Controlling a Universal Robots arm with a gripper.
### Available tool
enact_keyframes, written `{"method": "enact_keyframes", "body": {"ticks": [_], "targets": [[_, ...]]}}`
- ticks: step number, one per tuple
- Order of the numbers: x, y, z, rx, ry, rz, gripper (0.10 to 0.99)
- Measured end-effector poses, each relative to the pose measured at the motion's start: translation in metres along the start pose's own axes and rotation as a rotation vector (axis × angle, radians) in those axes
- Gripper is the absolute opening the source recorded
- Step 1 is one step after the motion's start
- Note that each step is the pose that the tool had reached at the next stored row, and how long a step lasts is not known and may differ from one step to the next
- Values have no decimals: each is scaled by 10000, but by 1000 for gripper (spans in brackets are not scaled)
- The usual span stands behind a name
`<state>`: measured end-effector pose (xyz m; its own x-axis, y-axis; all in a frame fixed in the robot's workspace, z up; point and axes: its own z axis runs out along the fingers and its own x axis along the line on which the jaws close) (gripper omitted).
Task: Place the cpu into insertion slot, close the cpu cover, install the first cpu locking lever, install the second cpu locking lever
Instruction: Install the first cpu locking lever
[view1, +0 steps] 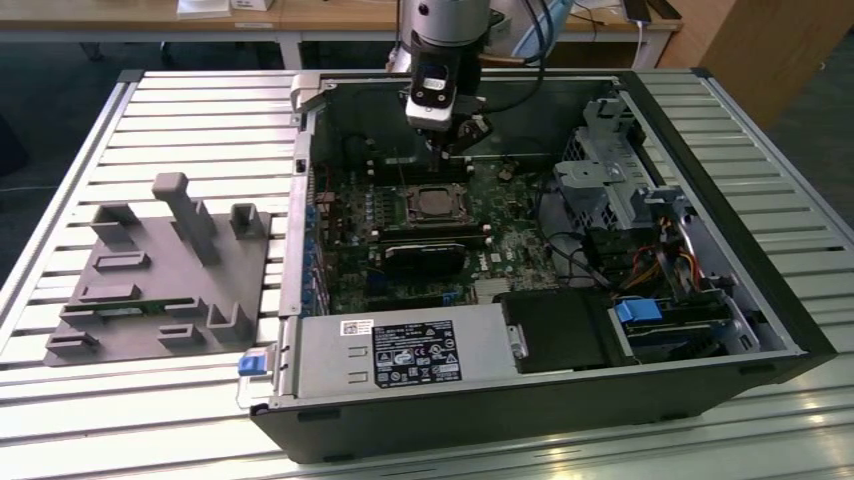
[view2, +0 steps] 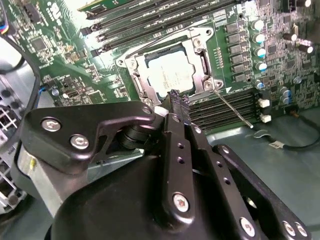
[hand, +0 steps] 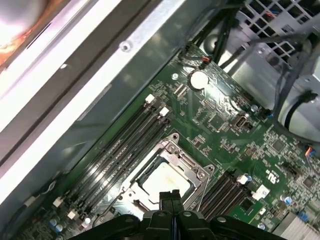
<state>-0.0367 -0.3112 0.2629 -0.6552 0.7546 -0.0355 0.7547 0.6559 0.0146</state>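
The cpu (view2: 172, 75), a silver-grey square, lies flat in the insertion slot (view1: 406, 206) on the green board. It also appears in the first wrist view (hand: 165, 182). The silvery cpu cover (view2: 198, 54) lies down around it as a frame, seen also in the first wrist view (hand: 173, 149). One thin locking lever (view2: 233, 108) sticks out at an angle over the memory slots. My gripper (view1: 451, 152) hangs a little above the socket's far side, inside the case. Its black fingers (hand: 166, 200) are shut together with nothing between them.
A grey power supply box (view1: 400, 355) fills the case's near side. A black rectangular block (view1: 427, 255) sits just in front of the socket. Drive cages (view1: 607, 165) and cables (view1: 654, 265) crowd the exterior view's right. A grey fixture (view1: 160, 265) stands outside on the slatted table.
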Motion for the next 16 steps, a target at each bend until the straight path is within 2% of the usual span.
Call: {"method": "enact_keyframes", "body": {"ticks": [8, 16], "targets": [[-3, -2, 0, -27, 11, -752, 106], [-5, -4, 0, -45, 18, -1280, 106]]}}
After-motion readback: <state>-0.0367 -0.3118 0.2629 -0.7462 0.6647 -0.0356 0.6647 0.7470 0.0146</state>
